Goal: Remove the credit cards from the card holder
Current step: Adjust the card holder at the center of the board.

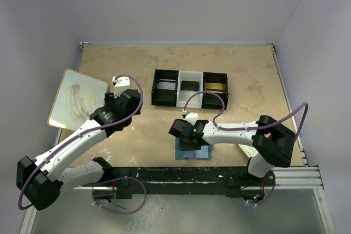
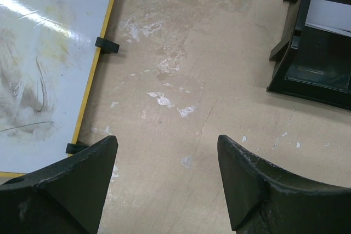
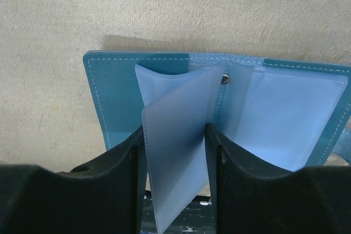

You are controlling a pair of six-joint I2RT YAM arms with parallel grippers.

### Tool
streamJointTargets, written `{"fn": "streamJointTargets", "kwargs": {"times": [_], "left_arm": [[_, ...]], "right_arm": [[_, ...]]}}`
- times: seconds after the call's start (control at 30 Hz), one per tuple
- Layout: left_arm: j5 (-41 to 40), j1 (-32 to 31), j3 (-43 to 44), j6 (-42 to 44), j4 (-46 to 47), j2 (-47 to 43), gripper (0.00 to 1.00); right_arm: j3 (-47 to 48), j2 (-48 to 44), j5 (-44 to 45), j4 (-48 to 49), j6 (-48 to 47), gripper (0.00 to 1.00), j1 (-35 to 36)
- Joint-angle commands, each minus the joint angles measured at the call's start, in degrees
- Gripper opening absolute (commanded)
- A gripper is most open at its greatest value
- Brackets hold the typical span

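Risk centred on the wallet (image 1: 193, 150), which lay open at the table's near edge under the right claw (image 1: 190, 141). From above, the left claw (image 1: 125, 102) hung well to the wallet's left and pinned nothing. The tray (image 1: 190, 87) sat beyond the wallet, with what looked like a gold card (image 1: 215, 86) in its right compartment.

Left wrist view: the left claw (image 2: 166, 152) gaped wide and empty over bare table (image 2: 181, 80). A whiteboard (image 2: 44, 53) lay on one side and a tray (image 2: 312, 75) corner on the other. The wallet did not show.

Right wrist view: the right claw (image 3: 174, 135) was narrowed partway. Its fingers (image 3: 109, 173) touched both edges of a pale plastic sleeve (image 3: 175, 113) that stood up from the wallet (image 3: 109, 91), just beside the snap (image 3: 224, 80). Whether a card sat inside the sleeve could not be told.

A pull from there would likely have lifted the whole wallet, since the sleeve was bound into it and nothing held it down. More squeeze could have buckled the thin sleeve or let it slip free. Any card inside could have bent with it or stayed put.
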Motion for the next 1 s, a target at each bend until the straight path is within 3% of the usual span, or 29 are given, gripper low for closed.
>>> {"fn": "streamJointTargets", "kwargs": {"times": [0.0, 0.1, 0.23, 0.37, 0.47, 0.67, 0.97], "left_arm": [[0.00, 0.39, 0.25, -0.18, 0.93, 0.13, 0.72], [-0.01, 0.43, 0.22, -0.14, 0.89, 0.16, 0.72], [0.12, 0.40, 0.27, -0.13, 0.91, 0.17, 0.72], [0.27, 0.35, 0.23, -0.09, 0.95, 0.32, 0.72], [0.27, 0.35, 0.25, -0.02, 0.96, 0.35, 0.72], [0.51, 0.36, 0.27, 0.04, 1.09, 0.48, 0.71], [0.68, 0.38, 0.23, 0.10, 1.17, 0.68, 0.71]], "right_arm": [[-2.52, 2.61, -4.08, 8.91, 0.52, 0.42, -0.14], [-2.85, 1.53, -5.47, 11.40, 0.46, 0.46, -0.11], [-0.73, 3.04, -6.05, 9.24, 0.50, 0.67, -0.16], [0.95, 1.22, -5.70, 7.50, 0.03, 0.71, -0.12], [3.02, -1.09, -1.47, 0.58, 1.88, 0.78, -0.10], [6.70, -4.80, 4.05, -10.07, 3.41, 0.84, -0.19], [0.92, -8.18, 4.74, -11.83, 8.75, 0.87, -0.83]]}}
